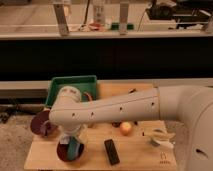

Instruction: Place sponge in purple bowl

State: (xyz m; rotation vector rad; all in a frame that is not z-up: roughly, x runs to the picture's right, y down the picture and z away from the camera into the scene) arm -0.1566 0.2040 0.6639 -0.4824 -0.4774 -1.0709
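gripper: my gripper (73,141) hangs well above the table's front-left corner, tucked under my own arm (120,107)
grip: honestly can't tell if it's apart or clamped on anything
sponge: teal sponge (76,149) sits upright in the dark front bowl (61,153), right at the gripper
purple bowl: purple bowl (39,126) is just behind that one, to the left, partly hidden by my arm
other stuff: green tray (75,81) at the back, black remote (111,151) and an orange fruit (125,128) mid-table

I have one camera, mounted high, looking down and forward over the wooden table (137,156) toward the back counter (160,34). Arm (125,107) fills the near view; gripper (74,144) at lower left.
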